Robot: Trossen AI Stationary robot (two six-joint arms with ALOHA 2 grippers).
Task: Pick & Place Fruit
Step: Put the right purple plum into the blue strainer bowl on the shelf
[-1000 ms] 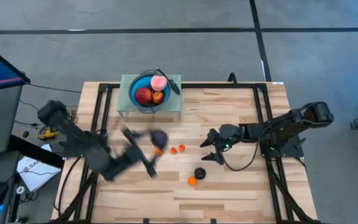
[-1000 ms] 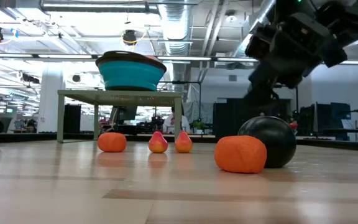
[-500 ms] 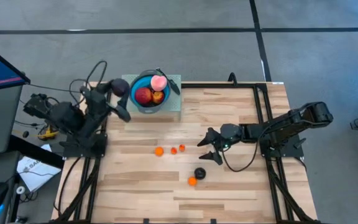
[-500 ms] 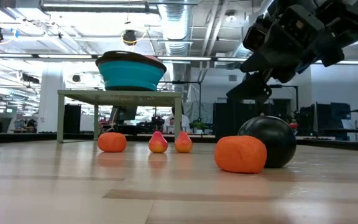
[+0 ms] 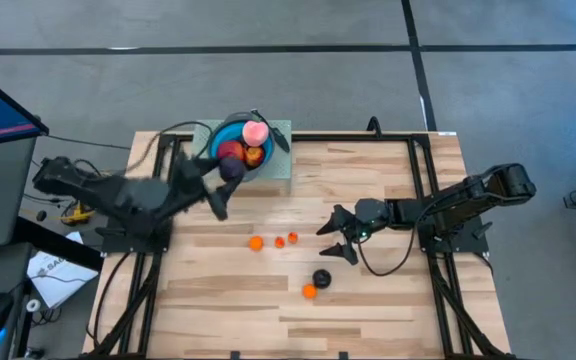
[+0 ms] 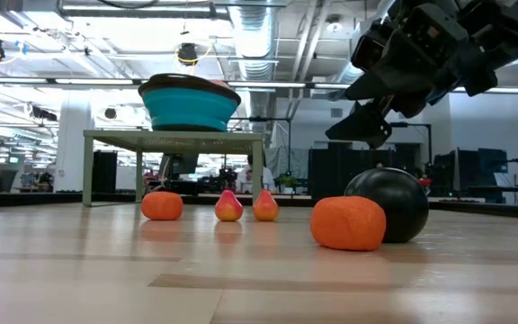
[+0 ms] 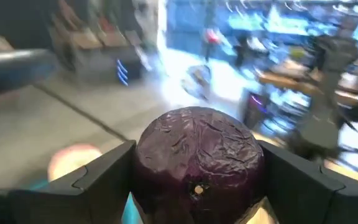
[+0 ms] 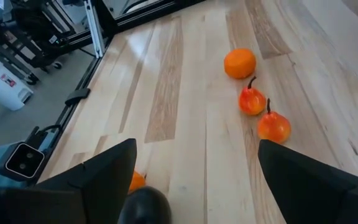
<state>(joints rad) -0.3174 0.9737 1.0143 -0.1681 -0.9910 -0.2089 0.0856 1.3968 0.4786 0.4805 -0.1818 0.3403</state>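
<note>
Left end effector (image 7: pixel 194 186) pinches a purple plum (image 7: pixel 197 158) right at the blue bowl (image 5: pixel 230 135), already holding three fruits, while the right end effector (image 5: pixel 332 241), fingers spread and empty, hovers over five more waiting on the desk (image 5: pixel 388 300).

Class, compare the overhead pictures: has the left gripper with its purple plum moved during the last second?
Yes. The left gripper, shut on the purple plum, has swung from mid-table, near the small orange, to the blue bowl rim.
</note>
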